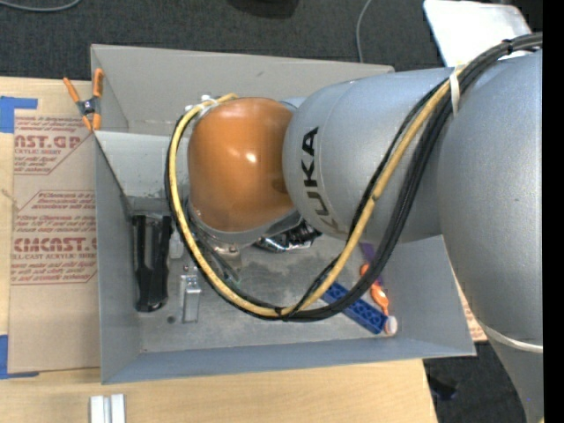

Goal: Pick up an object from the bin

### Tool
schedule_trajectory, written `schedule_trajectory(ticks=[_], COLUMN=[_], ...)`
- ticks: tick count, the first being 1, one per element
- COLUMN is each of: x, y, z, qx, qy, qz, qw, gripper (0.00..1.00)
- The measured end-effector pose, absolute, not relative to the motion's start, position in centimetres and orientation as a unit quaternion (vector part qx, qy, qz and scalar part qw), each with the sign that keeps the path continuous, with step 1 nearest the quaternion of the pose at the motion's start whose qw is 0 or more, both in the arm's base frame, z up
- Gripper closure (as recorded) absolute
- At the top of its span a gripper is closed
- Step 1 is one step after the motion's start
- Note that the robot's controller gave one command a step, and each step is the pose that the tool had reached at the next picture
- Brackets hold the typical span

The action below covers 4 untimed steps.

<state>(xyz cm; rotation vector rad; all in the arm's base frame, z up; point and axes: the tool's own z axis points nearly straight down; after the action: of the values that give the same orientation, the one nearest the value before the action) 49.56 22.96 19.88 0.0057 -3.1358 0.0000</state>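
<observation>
over the middle of the grey bin (115,174), the arm's orange cover (238,161) hides most of the gripper (222,256), its state impossible to tell, with a small grey metal piece (189,296) nearest, a long black object (150,263) by the view's left wall, and a blue piece (357,308) at lower right.

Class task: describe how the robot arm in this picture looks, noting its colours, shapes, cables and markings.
The arm has thick, rounded silver-grey casings with black KUKA lettering. A glossy orange dome cover sits at its wrist. A yellow cable and a black cable run along the arm and loop round the dome, bound by a white tie.
</observation>
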Motion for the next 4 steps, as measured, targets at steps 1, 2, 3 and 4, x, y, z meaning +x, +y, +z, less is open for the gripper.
schedule_trajectory(ticks=[1,2,3,4], x=[49.8,48.9,49.1,50.1], y=[22.9,23.3,23.4,23.8], z=[20.2,16.8,14.9,14.4], qx=[0.001,0.149,0.220,0.276], qy=[-1.000,-0.989,-0.976,-0.961], qz=[-0.001,-0.001,-0.001,-0.001], qw=[0.000,-0.002,-0.001,-0.001], gripper=[0.00,0.00,0.00,0.00])
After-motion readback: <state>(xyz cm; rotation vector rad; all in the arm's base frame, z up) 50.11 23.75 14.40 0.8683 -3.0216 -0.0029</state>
